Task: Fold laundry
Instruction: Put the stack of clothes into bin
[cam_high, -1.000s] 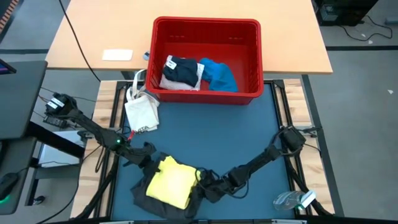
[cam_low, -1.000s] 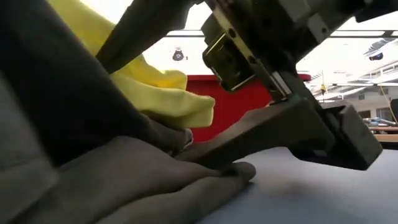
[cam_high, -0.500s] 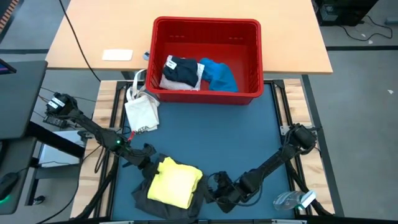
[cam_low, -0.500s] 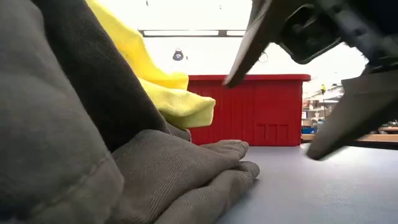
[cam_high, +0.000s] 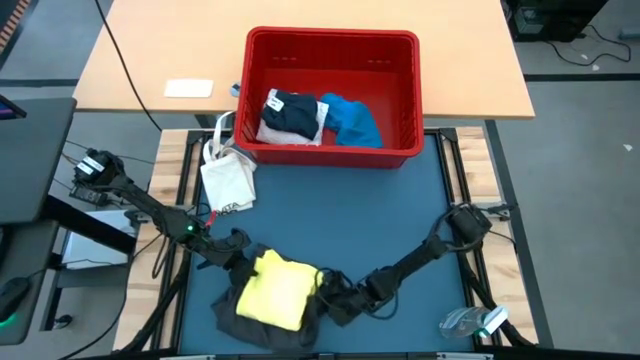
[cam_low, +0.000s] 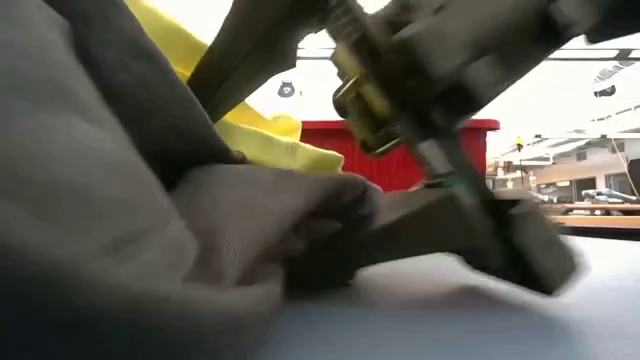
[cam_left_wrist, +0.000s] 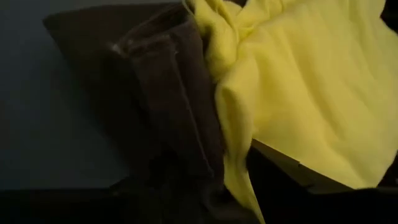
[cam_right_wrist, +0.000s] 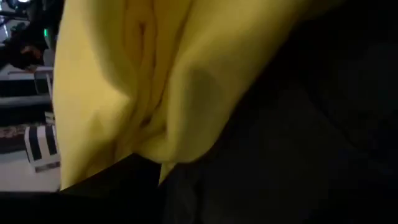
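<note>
The yellow T-shirt (cam_high: 272, 290) lies bunched on the dark grey garment (cam_high: 262, 328) at the table's near edge. In the low view the grey garment (cam_low: 100, 250) fills the left, with the yellow shirt (cam_low: 270, 150) behind it. My left gripper (cam_high: 240, 262) sits at the pile's far left corner. My right gripper (cam_high: 335, 298) is at the pile's right edge, open, with one finger low on the table and the other above the yellow shirt. A navy garment (cam_high: 292, 108), a white cloth (cam_high: 290, 133) and a blue piece (cam_high: 355, 120) lie in the basket. My right gripper comes in level from the table's right. Its lower finger (cam_low: 430, 225) lies along the table and pushes into the grey garment's right edge fold (cam_low: 310, 210), which bunches up against it. Its upper finger (cam_low: 255, 55) reaches over the yellow shirt; whether it touches, I cannot tell.
The red basket (cam_high: 405, 95) stands at the mat's far edge. A small white bag (cam_high: 228, 178) lies left of it. A clear plastic thing (cam_high: 465, 322) lies at the near right corner. Bare blue mat (cam_high: 350, 215) stretches between the basket and the pile.
My right gripper drew back from the pile toward the near right, clear of the cloth, then came back in against its right edge. The grey garment's edge, flat on the table half a second ago, is now pushed up into a bunch. The yellow shirt lies much as before.
</note>
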